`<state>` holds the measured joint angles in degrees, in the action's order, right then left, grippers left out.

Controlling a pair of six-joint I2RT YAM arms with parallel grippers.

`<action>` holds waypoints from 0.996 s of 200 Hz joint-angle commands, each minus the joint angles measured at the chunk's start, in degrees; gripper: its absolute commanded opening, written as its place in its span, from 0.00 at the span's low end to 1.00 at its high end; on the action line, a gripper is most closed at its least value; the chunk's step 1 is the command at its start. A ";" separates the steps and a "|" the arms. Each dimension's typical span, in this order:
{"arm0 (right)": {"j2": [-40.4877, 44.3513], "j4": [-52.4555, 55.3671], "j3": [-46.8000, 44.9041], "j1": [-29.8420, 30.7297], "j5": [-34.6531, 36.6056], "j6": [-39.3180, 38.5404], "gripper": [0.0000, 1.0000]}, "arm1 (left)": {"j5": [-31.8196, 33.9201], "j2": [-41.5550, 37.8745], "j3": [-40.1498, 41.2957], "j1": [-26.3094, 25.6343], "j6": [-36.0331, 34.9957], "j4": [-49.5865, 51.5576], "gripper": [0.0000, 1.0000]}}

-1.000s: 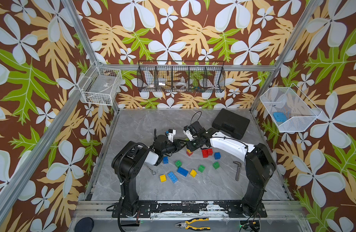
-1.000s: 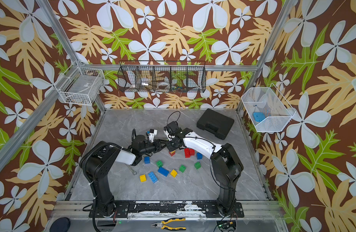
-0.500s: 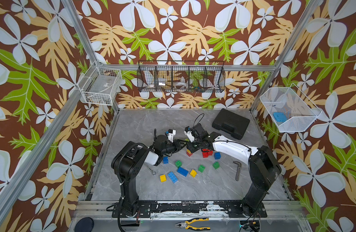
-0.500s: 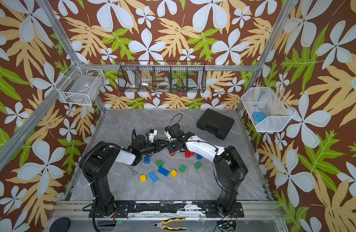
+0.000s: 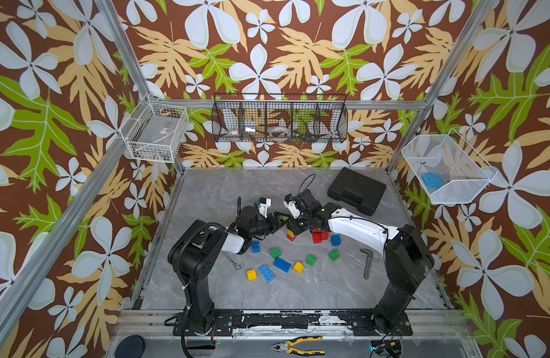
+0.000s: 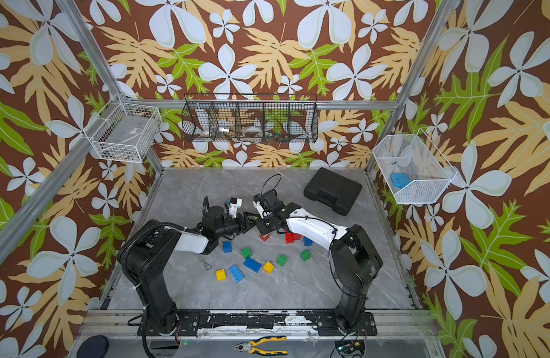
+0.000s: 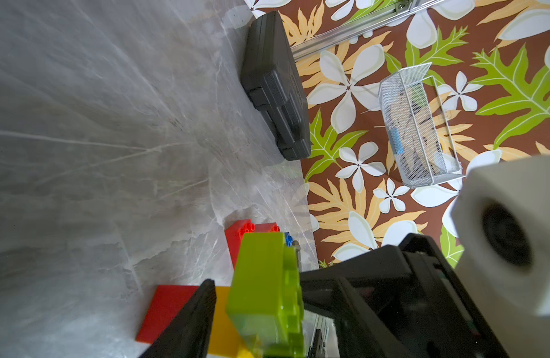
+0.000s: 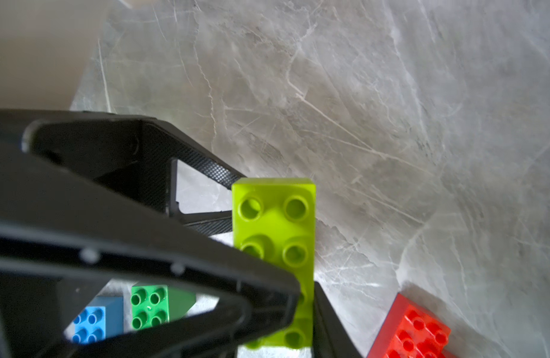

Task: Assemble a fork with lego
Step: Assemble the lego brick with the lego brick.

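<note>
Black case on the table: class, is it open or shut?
Shut. The black case lies flat with its lid down in both top views; no inside shows.

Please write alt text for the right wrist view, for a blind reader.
The right pincer grips a long lime-green brick, studs toward the camera, above a grey marbled table. The left pincer stands open beside it; a red brick, a green brick and a blue brick lie on the table.

Four blue bricks [image 5: 281,264], three green bricks [image 5: 311,259], two loose yellow bricks [image 5: 251,274], one lime brick [image 8: 273,241]; red bricks [image 5: 318,236] too bunched to count. Three baskets [image 5: 152,145], one case [image 5: 356,190], one pliers [image 5: 298,345].
</note>
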<state>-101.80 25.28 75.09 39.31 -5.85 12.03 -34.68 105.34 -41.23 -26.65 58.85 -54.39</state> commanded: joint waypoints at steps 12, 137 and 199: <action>0.65 -1.76 0.92 0.07 -0.08 0.76 0.21 | 0.30 -1.49 -0.81 0.11 0.33 -0.23 0.68; -2.56 11.93 9.92 -0.18 1.96 -4.03 0.21 | 6.06 -8.89 4.06 0.65 -3.48 5.39 0.79; -7.46 18.81 15.43 -0.55 1.24 -8.28 0.21 | 8.78 -12.52 9.81 0.64 -4.50 5.39 0.75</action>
<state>-108.22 40.32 89.12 38.72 -4.49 6.50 -27.03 93.62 -32.64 -26.02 55.46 -48.21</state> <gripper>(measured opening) 0.329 0.765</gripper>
